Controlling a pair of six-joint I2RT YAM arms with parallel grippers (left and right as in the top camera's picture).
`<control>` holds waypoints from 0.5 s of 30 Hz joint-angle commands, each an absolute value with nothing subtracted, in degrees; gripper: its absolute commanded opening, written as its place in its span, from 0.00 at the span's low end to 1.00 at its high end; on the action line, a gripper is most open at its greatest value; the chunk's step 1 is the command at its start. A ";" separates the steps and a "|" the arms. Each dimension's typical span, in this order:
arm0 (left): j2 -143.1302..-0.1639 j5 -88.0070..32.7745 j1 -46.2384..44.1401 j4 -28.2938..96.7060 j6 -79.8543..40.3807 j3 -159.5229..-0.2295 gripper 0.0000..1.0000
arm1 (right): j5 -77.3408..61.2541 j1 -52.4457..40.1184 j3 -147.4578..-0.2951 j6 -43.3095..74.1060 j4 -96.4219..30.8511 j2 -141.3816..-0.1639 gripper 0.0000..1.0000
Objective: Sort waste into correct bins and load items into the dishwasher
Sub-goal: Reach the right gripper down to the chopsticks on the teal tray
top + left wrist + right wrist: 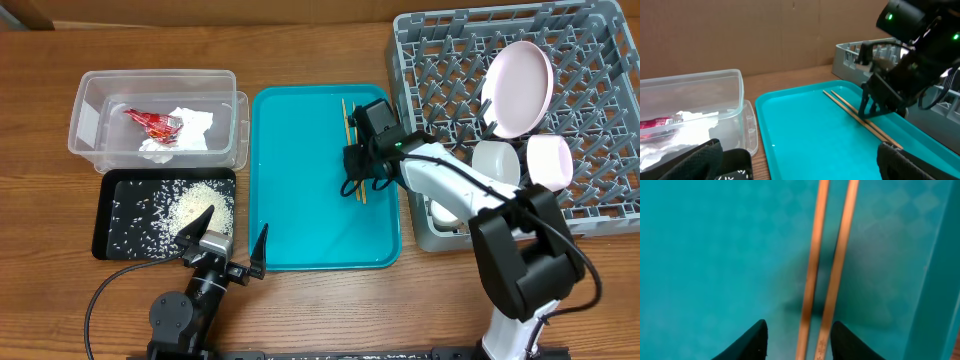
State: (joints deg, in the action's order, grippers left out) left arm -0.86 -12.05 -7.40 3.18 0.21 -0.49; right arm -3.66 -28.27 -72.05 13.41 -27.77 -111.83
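Note:
Two wooden chopsticks [351, 135] lie side by side on the teal tray [300, 220] near its right edge; they also show in the right wrist view [827, 255] and the left wrist view [860, 120]. My right gripper [358, 183] is open, its fingertips [799, 340] straddling the chopsticks just above the tray. My left gripper [232, 245] is open and empty at the tray's near left corner. The clear tub [95, 100] holds the red sauce packet [152, 123] and white napkin [190, 128]. The black tray [110, 200] holds rice [190, 205]. The pale plate [520, 88], bowl [497, 163] and cup [550, 160] stand in the grey rack [600, 60].
The rack stands right of the teal tray, its wall close to my right arm. A cardboard wall rises behind the table in the left wrist view [765, 35]. The tub and black tray sit left of the teal tray.

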 commanded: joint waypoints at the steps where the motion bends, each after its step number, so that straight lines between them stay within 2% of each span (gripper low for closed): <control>1: -0.25 -12.95 -7.05 3.14 0.91 -0.27 1.00 | -4.14 -28.93 -72.44 11.99 -27.42 -114.13 0.34; 2: -0.27 -12.95 -7.05 3.14 0.91 -0.27 1.00 | -4.12 -29.19 -72.44 11.92 -27.51 -114.63 0.30; 7: -0.25 -12.95 -7.05 3.14 0.91 -0.27 1.00 | -3.90 -29.82 -72.44 11.92 -27.51 -115.74 0.28; 10: -0.25 -12.95 -7.05 3.14 0.91 -0.27 1.00 | -3.90 -29.82 -72.44 11.92 -27.64 -115.74 0.20; 13: -0.25 -12.95 -7.05 3.14 0.91 -0.27 1.00 | -2.81 -29.82 -72.44 11.94 -28.80 -115.74 0.19; 15: -0.25 -12.95 -7.05 3.14 0.91 -0.27 1.00 | -0.67 -29.82 -72.44 11.97 -30.72 -115.74 0.15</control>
